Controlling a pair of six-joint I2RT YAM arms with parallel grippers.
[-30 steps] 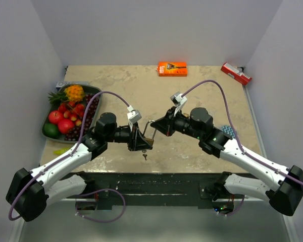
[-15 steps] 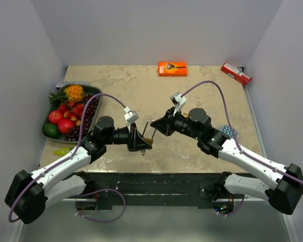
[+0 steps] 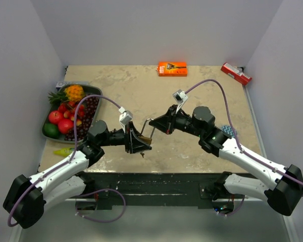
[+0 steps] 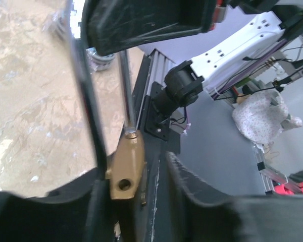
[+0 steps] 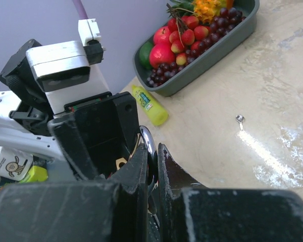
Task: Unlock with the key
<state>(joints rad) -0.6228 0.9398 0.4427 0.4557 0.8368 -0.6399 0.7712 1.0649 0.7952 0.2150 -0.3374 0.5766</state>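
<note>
Now my right gripper [image 5: 152, 157] is clamped on the steel loop [image 5: 148, 142] of the padlock [image 3: 146, 136], held up between both arms, its length running toward my left gripper [image 4: 136, 167]. Those jaws stand slightly apart around the brass body [image 4: 127, 159], nearest the keyhole [image 4: 123, 184].

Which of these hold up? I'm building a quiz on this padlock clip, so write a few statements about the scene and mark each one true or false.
1. The right gripper is shut on the padlock's silver shackle. True.
2. The padlock lies flat on the table. False: the padlock is held up off the table by its shackle.
3. The fruit tray sits at the table's right edge. False: the fruit tray is at the left edge.
4. The orange box lies near the far edge. True.
5. The yellow-green bottle stands inside the tray. False: the bottle lies on the table beside the tray.
</note>
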